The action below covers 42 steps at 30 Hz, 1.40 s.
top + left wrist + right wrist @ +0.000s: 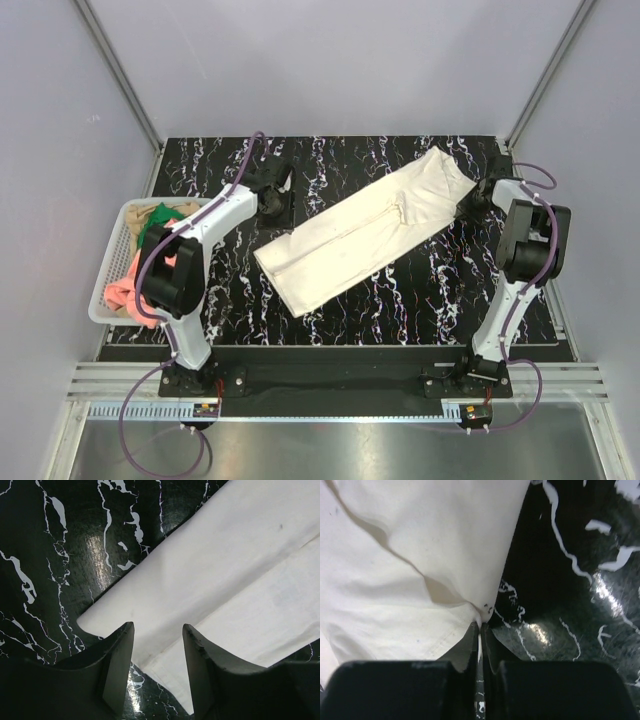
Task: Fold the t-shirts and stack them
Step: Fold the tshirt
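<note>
Right end effector (480, 626): jaws drawn together to a sliver, tips at the hem of the cream shirt (365, 230). The cloth puckers there and creases run into the tips, so I read this as a pinch on the hem. In the overhead view this grip sits at the shirt's 2 o'clock end.

Left end effector (157, 630): jaws apart, nothing between them. A corner and long edge of the same shirt lie just ahead of its tips. The tips are above the cloth, not touching it. Overhead, it stands at about 10 o'clock of the shirt's middle.

Positions: the cream shirt lies flat near the middle of the surface (240, 300) as a long narrow band, running from 7 o'clock to 2 o'clock. A line down the band suggests the sides are already folded in lengthwise. The basket (105, 280) at the 9 o'clock edge of the surface holds the pink shirt (122, 290), green shirt (155, 222) and tan shirt (172, 210), all bunched, none folded.

Progress (my judgement): early.
- Done: lengthwise fold of the first shirt, by the look of it.
- Not yet done: crosswise fold; the band is at full length.
- No stack is visible anywhere.
- Left: bring one end of the band over the other and set it down as the base. Then spread, fold and stack the three basket shirts in turn.
</note>
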Motion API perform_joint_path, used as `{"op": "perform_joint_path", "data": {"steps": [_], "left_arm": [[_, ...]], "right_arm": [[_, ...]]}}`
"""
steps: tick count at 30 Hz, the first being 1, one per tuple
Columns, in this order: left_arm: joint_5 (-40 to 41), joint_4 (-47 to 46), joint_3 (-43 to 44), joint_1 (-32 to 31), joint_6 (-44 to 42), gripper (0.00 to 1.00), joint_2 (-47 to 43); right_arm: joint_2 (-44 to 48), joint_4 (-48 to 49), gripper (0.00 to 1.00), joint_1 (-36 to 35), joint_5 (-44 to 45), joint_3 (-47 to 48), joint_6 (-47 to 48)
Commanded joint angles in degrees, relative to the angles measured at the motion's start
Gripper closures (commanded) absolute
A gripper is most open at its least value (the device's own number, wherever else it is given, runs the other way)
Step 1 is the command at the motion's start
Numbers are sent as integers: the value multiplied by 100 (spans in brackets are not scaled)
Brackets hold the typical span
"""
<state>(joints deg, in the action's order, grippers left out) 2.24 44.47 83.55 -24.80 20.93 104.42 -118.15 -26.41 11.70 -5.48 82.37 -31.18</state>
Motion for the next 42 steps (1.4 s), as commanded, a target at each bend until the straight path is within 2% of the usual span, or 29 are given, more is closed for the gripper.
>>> {"op": "perform_joint_path", "data": {"steps": [1, 3, 8, 10, 11, 12, 19, 26, 27, 29, 30, 32, 38, 42], "left_arm": [[4, -26, 153, 1, -150, 51, -352], [92, -17, 144, 10, -255, 49, -265], [-189, 9, 311, 28, -642, 42, 200], [-337, 9, 468, 45, -747, 41, 376], [-399, 18, 504, 36, -913, 41, 560], [-452, 35, 557, 36, -976, 41, 657], [-532, 106, 251, 107, -977, 43, 975], [-391, 62, -180, 107, -951, 60, 1134], [-391, 53, -259, 107, -924, 69, 1081], [-365, 62, -479, 98, -837, 79, 906], [-278, 53, -567, 98, -775, 90, 844], [-85, 88, -848, 115, -521, 100, 660], [-145, 10, -2051, 142, 287, 100, -227], [-732, -341, -2913, 150, 684, 100, -992]], "right_arm": [[-235, 163, 97, 235, 188, 499, 226], [-444, 154, 100, 314, -5, 814, 410], [-1042, 128, 100, 332, -673, 1509, 902], [-1070, 137, 91, 332, -727, 1651, 973], [-1026, 119, 82, 332, -727, 1668, 1069], [-948, 128, 69, 341, -692, 1625, 1079], [203, 137, 44, 332, -788, 958, 825], [1327, 311, 39, 306, -1535, -9, 561], [1425, 356, 39, 289, -1588, -263, 569], [1618, 383, 39, 262, -1614, -423, 543], [1654, 374, 38, 262, -1702, -502, 534], [1786, 365, 38, 253, -1772, -546, 499], [1787, 330, 37, 175, -1957, -634, 376], [1637, 496, 35, -44, -1869, -870, 305]]}}
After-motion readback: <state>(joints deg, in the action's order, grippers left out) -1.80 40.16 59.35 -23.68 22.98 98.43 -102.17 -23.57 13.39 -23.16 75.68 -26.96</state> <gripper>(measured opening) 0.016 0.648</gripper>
